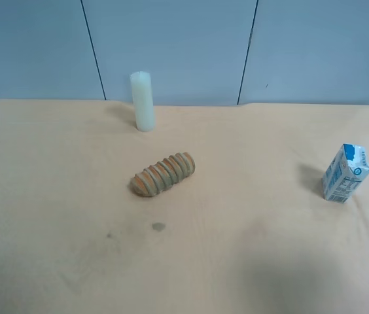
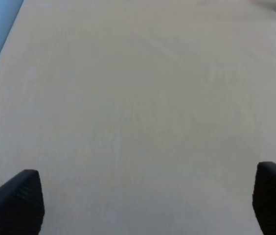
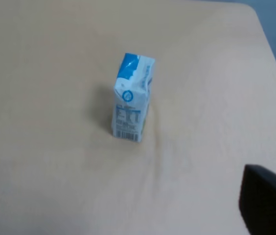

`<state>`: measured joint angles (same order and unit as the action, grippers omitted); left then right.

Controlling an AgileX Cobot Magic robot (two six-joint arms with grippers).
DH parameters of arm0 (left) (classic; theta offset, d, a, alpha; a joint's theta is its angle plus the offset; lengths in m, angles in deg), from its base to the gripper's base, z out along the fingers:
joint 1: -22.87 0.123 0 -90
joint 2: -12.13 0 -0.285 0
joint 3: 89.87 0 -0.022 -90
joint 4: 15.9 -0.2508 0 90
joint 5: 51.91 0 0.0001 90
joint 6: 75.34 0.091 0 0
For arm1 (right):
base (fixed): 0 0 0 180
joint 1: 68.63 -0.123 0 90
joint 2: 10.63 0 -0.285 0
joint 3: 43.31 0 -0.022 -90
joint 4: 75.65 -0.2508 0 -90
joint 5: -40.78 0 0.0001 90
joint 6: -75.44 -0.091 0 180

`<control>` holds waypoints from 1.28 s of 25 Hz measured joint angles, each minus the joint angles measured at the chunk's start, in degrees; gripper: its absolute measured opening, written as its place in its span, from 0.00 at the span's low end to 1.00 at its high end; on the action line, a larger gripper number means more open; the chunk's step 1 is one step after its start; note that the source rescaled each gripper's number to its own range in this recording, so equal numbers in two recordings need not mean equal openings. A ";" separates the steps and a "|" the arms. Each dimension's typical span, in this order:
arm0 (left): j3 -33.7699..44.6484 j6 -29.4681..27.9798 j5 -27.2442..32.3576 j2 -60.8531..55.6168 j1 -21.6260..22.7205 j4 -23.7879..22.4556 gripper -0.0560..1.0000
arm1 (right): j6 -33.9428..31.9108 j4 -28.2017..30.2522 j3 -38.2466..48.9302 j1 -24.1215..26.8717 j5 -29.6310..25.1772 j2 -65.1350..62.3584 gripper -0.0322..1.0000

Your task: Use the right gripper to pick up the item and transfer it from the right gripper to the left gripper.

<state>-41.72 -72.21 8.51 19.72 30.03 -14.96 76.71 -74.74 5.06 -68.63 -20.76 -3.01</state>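
Pale tan table (image 1: 237,261), blue-grey panelled wall (image 1: 171,46) behind it, and no arm to be seen from the high camera; only the wrist views catch them.

Start at the right pincer (image 3: 121,200). Its jaws are spread wide, with one black finger (image 3: 267,200) at one edge of its view and a sliver of the other at the opposite edge. Nothing but table lies between them: released, carrying nothing. Ahead of it, well clear of the fingers, stands the carton (image 3: 132,98), upright, gable on top, barcode panel towards the camera. It sits roughly on the line between the two fingers, so a straight run in looks like the idea. By that reading this is the approach, with the grasp not yet made and the handover all to come.

Over to the left pincer (image 2: 143,191): also wide open, fingertips (image 2: 15,200) low in its view, holding nothing, bare table in front. It looks parked out of the way until there is something to receive.

Further out, the high view shows the carton (image 1: 345,173) alone near that view's right edge. It is well apart from the loaf (image 1: 163,174), which lies on its side mid-table, and from the cylinder (image 1: 142,101), upright near the wall. That spacing leaves nothing close to bump. The carton is tall and narrow, though, so a clipped corner would likely tip it.

The tabletop is matte, with two faint dark stains (image 1: 158,227) in front of the loaf and soft ripples near the carton. It may be a covering; hard to tell.
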 joint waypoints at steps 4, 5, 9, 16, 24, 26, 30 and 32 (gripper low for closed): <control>0.00 0.00 0.00 0.00 0.00 0.00 0.96 | 0.00 0.00 0.00 0.00 0.00 0.00 1.00; 0.00 0.00 0.00 0.00 0.00 0.00 0.96 | 0.00 0.00 0.00 0.00 0.00 0.00 1.00; 0.00 0.00 0.00 0.00 0.00 0.00 0.96 | 0.00 -0.06 0.00 0.00 0.00 0.00 1.00; 0.00 0.00 0.00 0.00 0.00 0.00 0.96 | 0.00 -1.49 0.00 0.00 0.00 0.00 1.00; 0.00 0.00 0.00 0.00 0.00 0.00 0.96 | 0.00 -2.11 0.00 0.00 0.00 0.00 1.00; 0.00 0.00 0.00 0.00 0.00 0.00 0.96 | 0.00 -2.84 0.00 0.00 -0.06 0.94 1.00; 0.00 0.00 0.00 0.00 0.00 0.00 0.96 | -1.28 -4.52 -0.16 0.00 -0.01 8.78 1.00; 0.00 0.00 0.00 0.00 0.00 0.00 0.96 | -2.64 -5.39 -1.86 0.00 -0.07 14.73 1.00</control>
<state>-41.72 -72.21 8.51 19.72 30.03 -14.96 74.07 -80.13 3.20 -68.63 -20.83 11.71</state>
